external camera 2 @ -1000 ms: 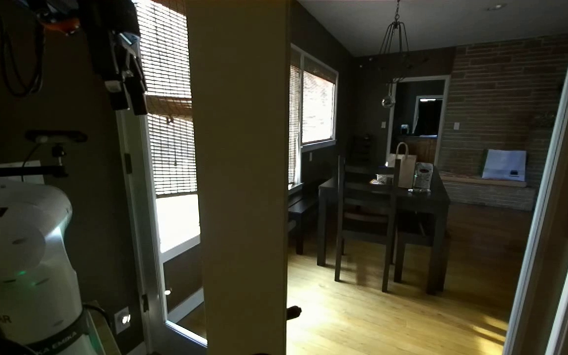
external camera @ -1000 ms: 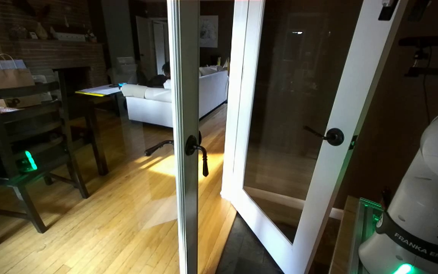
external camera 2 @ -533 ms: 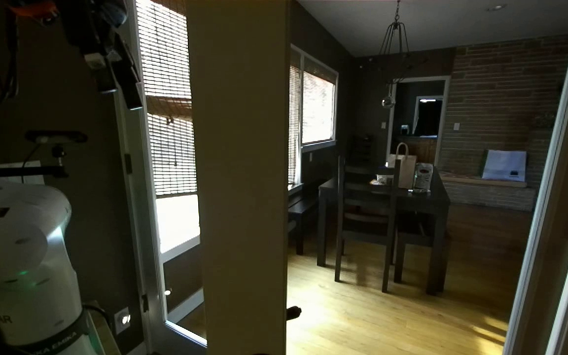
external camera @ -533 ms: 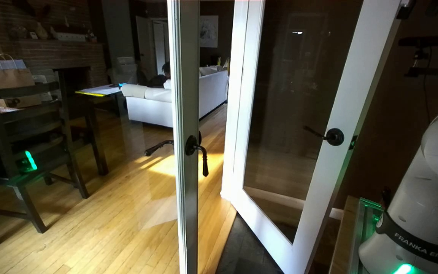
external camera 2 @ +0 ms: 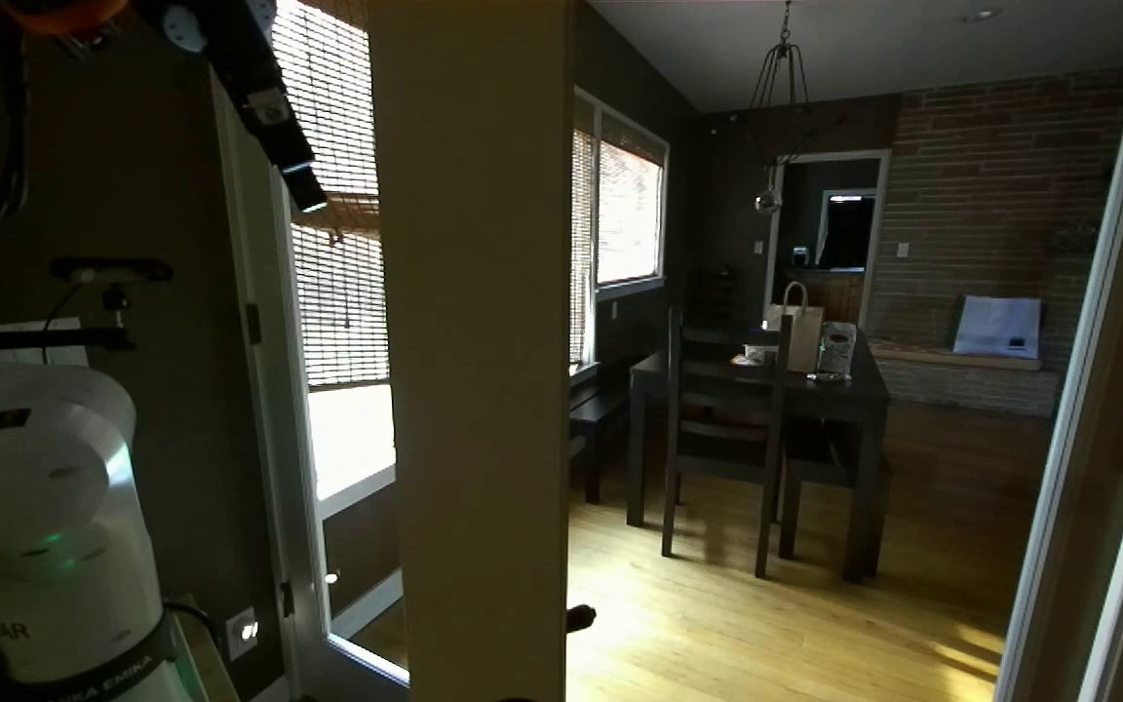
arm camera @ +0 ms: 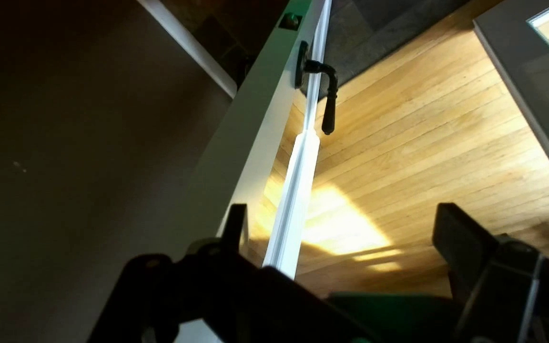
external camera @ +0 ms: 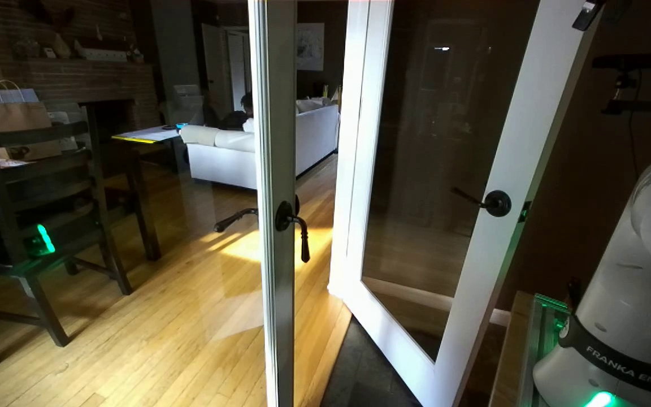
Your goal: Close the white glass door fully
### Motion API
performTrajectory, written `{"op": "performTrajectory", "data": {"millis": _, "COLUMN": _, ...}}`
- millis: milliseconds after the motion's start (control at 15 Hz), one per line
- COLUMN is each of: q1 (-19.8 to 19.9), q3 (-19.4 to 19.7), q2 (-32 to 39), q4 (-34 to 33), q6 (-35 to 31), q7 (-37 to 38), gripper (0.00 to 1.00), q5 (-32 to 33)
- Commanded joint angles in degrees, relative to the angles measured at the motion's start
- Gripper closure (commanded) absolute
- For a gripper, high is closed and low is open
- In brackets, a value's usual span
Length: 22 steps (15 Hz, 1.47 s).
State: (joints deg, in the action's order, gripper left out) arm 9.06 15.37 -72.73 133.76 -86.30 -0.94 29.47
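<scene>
White glass door (external camera: 441, 169), open | tool (arm camera: 341, 219): 1 | fingers (arm camera: 462, 236): 2, apart

In an exterior view, chair (external camera 2: 717, 458) is standing before the near edge of the table (external camera 2: 844, 398). Bag (external camera 2: 803, 343) is standing on top by that edge, packet (external camera 2: 836, 351) just right of it, toward the near right corner. Bench (external camera 2: 605, 405) is running beside the left edge, window (external camera 2: 631, 210) above. In both exterior views door (external camera: 444, 175) is standing between robot arm (external camera: 630, 282) and table. Neighbouring door (external camera: 281, 141) is standing left of it, sofa (external camera: 317, 135) behind. Wrist view: door is passing behind one finger of the gripper (arm camera: 342, 219), contact unclear; handle (arm camera: 330, 102) is sitting farther out; floor (arm camera: 398, 166) is lying between the fingers.
</scene>
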Motion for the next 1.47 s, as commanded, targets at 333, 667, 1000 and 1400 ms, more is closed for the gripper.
{"op": "performTrajectory", "data": {"millis": 333, "q1": -0.16, "q3": 0.38, "q2": -0.54, "q4": 0.30, "q6": -0.83, "q7": -0.67, "gripper": 0.00, "q5": -0.12}}
{"op": "performTrajectory", "data": {"millis": 667, "q1": -0.17, "q3": 0.37, "q2": -0.54, "q4": 0.31, "q6": -0.91, "q7": -0.74, "gripper": 0.00, "q5": -0.12}}
{"op": "performTrajectory", "data": {"millis": 1000, "q1": -0.17, "q3": 0.38, "q2": -0.54, "q4": 0.32, "q6": -0.91, "q7": -0.75, "gripper": 0.00, "q5": -0.12}}
{"op": "performTrajectory", "data": {"millis": 1400, "q1": 1.02, "q3": 2.99, "q2": -2.31, "q4": -1.34, "q6": 1.86, "q7": -2.14, "gripper": 0.00, "q5": -0.42}}
